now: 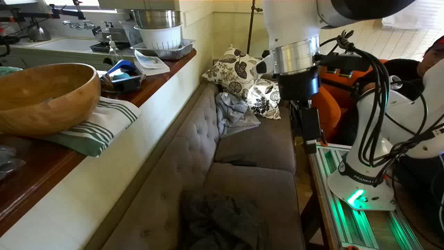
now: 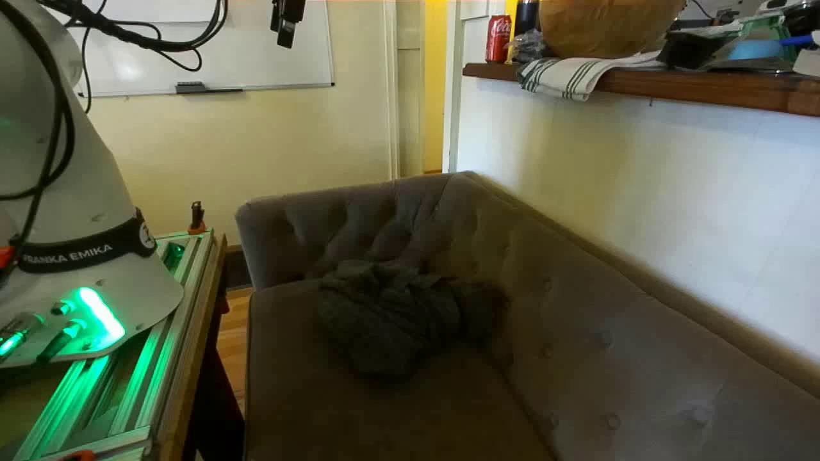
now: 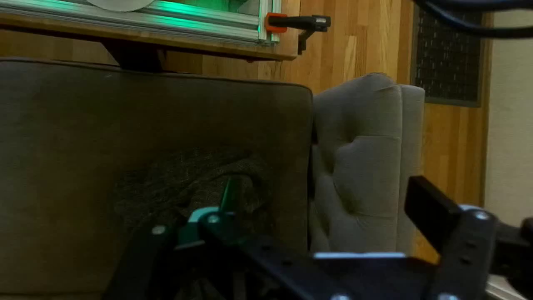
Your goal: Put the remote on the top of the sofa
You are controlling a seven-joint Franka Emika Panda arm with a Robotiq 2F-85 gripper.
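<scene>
In the wrist view the gripper (image 3: 322, 198) has its fingers (image 3: 429, 212) spread wide with nothing between them, the sofa (image 3: 104, 108) and a crumpled cloth (image 3: 195, 183) below. In an exterior view a slim dark shape, probably the remote (image 1: 244, 163), lies by the seam between two seat cushions (image 1: 258, 147), well apart from the fingers. Reaching it seems the job now, best done from directly overhead, straddling its narrow sides and descending gently, since the padding may give. In an exterior view the backrest (image 2: 628, 358) has a narrow-looking top, so the remote should be laid lengthwise before release.
</scene>
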